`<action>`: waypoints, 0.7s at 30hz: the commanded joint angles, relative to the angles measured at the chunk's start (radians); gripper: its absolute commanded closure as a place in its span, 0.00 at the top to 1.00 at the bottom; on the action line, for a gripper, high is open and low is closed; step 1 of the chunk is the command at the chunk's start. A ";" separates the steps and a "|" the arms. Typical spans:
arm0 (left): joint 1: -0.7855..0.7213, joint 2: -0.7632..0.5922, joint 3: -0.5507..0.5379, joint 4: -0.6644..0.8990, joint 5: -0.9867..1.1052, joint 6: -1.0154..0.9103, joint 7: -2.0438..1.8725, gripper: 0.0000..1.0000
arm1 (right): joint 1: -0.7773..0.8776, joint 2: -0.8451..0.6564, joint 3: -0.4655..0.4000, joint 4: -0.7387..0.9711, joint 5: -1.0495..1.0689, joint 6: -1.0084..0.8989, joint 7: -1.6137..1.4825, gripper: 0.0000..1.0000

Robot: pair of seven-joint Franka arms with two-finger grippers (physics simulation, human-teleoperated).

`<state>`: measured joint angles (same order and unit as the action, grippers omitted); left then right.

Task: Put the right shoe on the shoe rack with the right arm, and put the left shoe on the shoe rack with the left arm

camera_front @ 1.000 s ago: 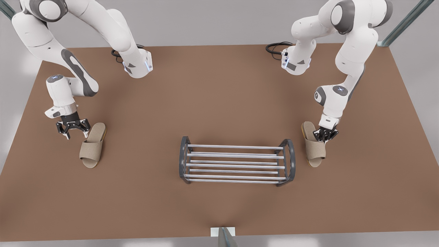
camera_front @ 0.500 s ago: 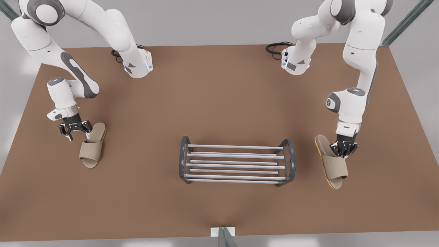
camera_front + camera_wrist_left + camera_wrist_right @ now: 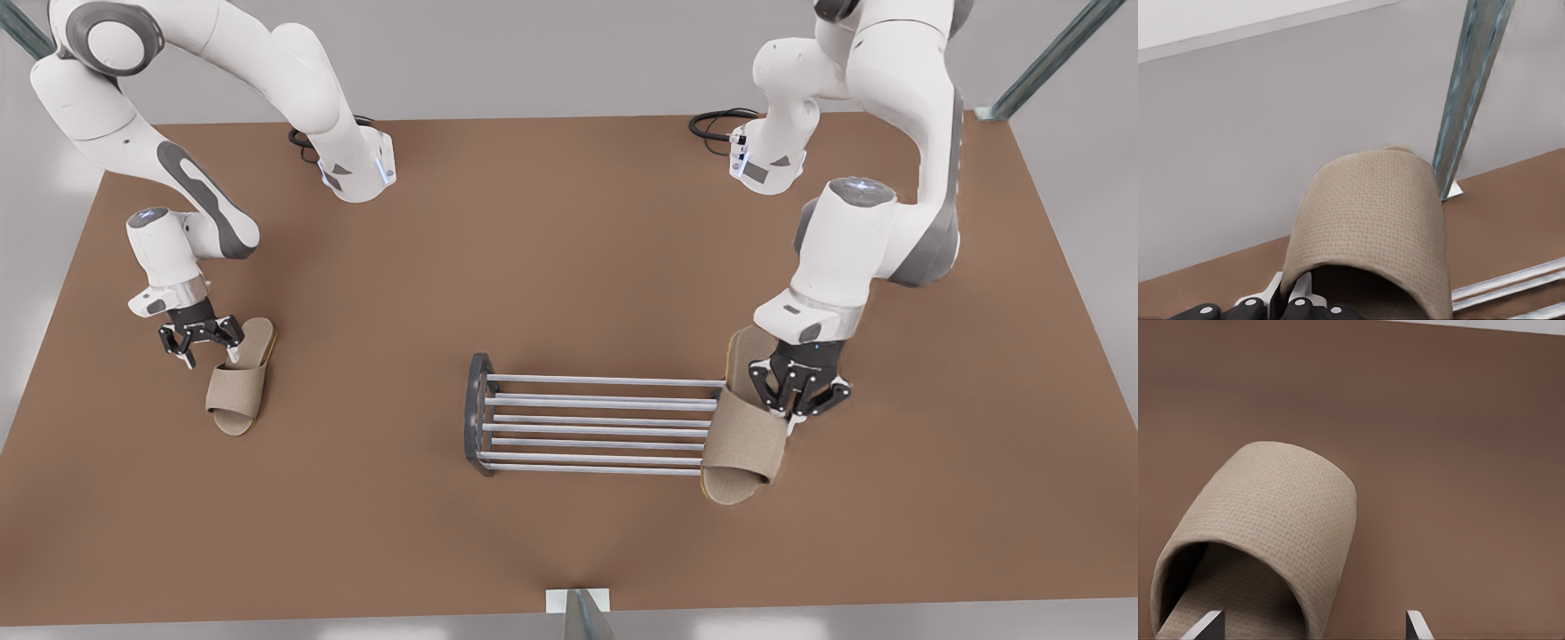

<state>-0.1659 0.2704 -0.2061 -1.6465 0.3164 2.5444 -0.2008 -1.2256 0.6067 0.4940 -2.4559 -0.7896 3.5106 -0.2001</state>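
Beige woven fabric covers both open-toe slippers, each with a wide arched strap and a thin tan sole edge. The shoe rack [image 3: 587, 422] is a low dark grey frame with arched ends joined by thin silver bars. The left shoe [image 3: 742, 436] hangs tilted over the rack's end at the front view's right and hides that arch; whether it touches the bars cannot be told. The left end effector [image 3: 800, 391] pinches this slipper at the side edge of its strap, and the left wrist view shows the strap [image 3: 1371, 220] rising just ahead of the black fingers [image 3: 1295, 308], with bars close by.

The right shoe [image 3: 238, 378] lies flat on the table [image 3: 569, 267], well apart from the rack, at the front view's left. The right end effector [image 3: 203, 342] hovers at its heel with fingers spread; the right wrist view shows the strap [image 3: 1271, 533] ahead of the 2 tips.

Matte brown table surface meets a plain grey wall, with a metal post [image 3: 1471, 100] at the table's edge.
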 commanded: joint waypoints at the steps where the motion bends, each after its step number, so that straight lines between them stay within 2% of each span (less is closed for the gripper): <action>1: -0.058 0.004 -0.001 0.020 0.147 -0.237 -0.614 0.21 | 0.000 0.001 0.000 0.002 0.000 -0.001 -0.004 1.00; 5: -0.167 0.050 0.001 0.027 0.279 -0.300 -0.867 0.21 | 0.004 0.013 0.000 0.018 0.000 -0.001 -0.004 1.00; 9: -0.172 0.087 0.008 0.027 0.477 -0.300 -0.959 0.21 | 0.005 0.028 0.000 0.020 0.001 -0.001 -0.004 1.00; 21: -0.199 0.165 0.004 0.016 0.544 -0.239 -1.086 0.21 | 0.011 0.058 0.001 0.031 0.013 -0.001 -0.004 1.00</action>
<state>-0.3644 0.4333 -0.2025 -1.6310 0.8515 2.2837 -0.9020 -1.2155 0.6648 0.4951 -2.4261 -0.7805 3.5102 -0.2013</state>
